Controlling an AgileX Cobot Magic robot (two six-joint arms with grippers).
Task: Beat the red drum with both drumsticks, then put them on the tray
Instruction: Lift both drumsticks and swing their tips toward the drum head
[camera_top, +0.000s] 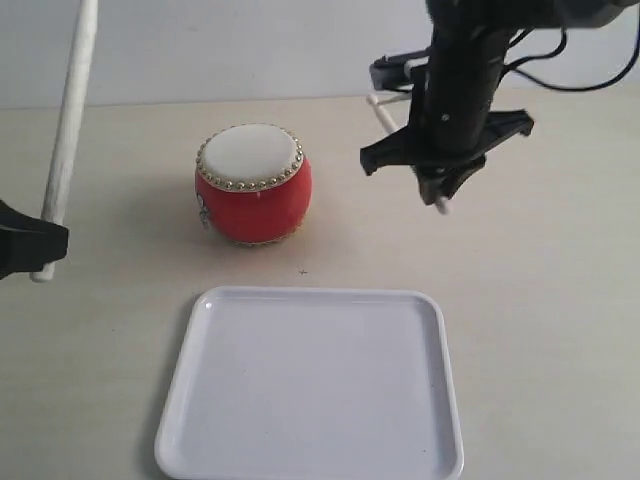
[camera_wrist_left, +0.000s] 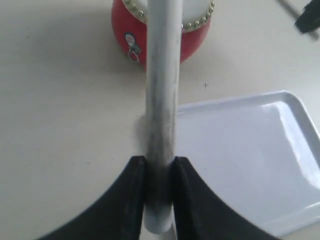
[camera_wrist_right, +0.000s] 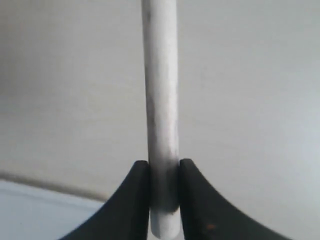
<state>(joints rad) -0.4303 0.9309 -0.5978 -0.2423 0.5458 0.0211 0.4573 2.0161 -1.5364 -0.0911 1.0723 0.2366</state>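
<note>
The red drum (camera_top: 253, 185) with its cream skin and gold studs stands on the table behind the white tray (camera_top: 310, 385). At the left edge my left gripper (camera_top: 38, 250) is shut on a pale drumstick (camera_top: 66, 135) that rises steeply, well left of the drum. In the left wrist view that drumstick (camera_wrist_left: 162, 100) runs from the left gripper (camera_wrist_left: 160, 172) across the red drum (camera_wrist_left: 131, 37). My right gripper (camera_top: 440, 185) hangs right of the drum, shut on the other drumstick (camera_top: 385, 115). The right wrist view shows this drumstick (camera_wrist_right: 161, 100) clamped in the right gripper (camera_wrist_right: 165, 175).
The pale tabletop (camera_top: 540, 300) spreads around the drum and tray. A white wall (camera_top: 250, 45) rises behind the table's far edge. The tray (camera_wrist_left: 240, 155) lies near the left gripper in its wrist view.
</note>
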